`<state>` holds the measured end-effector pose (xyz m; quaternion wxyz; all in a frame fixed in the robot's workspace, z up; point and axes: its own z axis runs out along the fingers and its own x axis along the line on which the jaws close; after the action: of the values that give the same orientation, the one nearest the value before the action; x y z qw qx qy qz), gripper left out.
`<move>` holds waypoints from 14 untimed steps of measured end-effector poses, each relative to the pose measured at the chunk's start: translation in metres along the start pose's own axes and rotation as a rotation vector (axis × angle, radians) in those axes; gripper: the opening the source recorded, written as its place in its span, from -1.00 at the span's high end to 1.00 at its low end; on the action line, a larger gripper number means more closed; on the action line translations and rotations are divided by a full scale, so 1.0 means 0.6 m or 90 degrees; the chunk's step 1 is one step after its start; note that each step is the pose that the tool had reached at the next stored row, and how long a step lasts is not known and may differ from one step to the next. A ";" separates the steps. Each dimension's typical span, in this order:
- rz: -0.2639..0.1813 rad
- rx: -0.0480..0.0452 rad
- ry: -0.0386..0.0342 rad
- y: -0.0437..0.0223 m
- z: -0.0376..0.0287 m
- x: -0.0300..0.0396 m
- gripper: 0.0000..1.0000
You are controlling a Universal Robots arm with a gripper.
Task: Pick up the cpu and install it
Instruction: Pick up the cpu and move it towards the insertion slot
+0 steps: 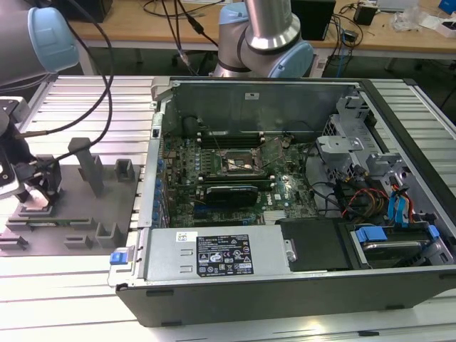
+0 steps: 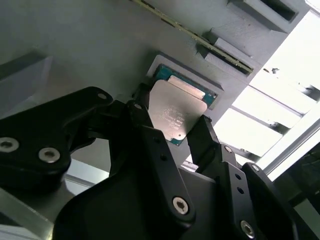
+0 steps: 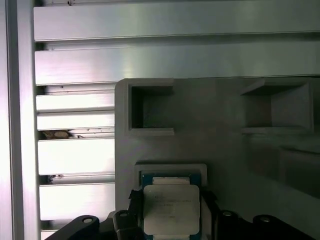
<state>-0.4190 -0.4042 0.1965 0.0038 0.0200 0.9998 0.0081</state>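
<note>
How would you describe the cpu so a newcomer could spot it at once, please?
Beside the open computer case, on the exterior view's left, lies a grey fixture plate with the gripper over it. At the gripper's tip, in a square recess of that plate, sits the cpu: a small flat square with a silvery top and green edging, unlike the plain grey blocks nearby.
</note>
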 end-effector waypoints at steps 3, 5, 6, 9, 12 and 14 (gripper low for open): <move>0.000 0.0000 -0.0001 0.000 -0.012 0.000 -0.09; 0.000 0.0000 0.0000 0.000 -0.020 -0.001 -0.09; 0.000 0.0000 -0.0001 0.000 -0.025 -0.001 -0.09; 0.000 0.0000 -0.0001 0.001 -0.040 -0.001 -0.09; 0.000 0.0000 -0.0001 0.001 -0.054 -0.001 -0.09; 0.000 0.0000 0.0000 0.001 -0.062 -0.002 -0.09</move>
<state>-0.4183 -0.4040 0.2337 0.0038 0.0200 0.9998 0.0080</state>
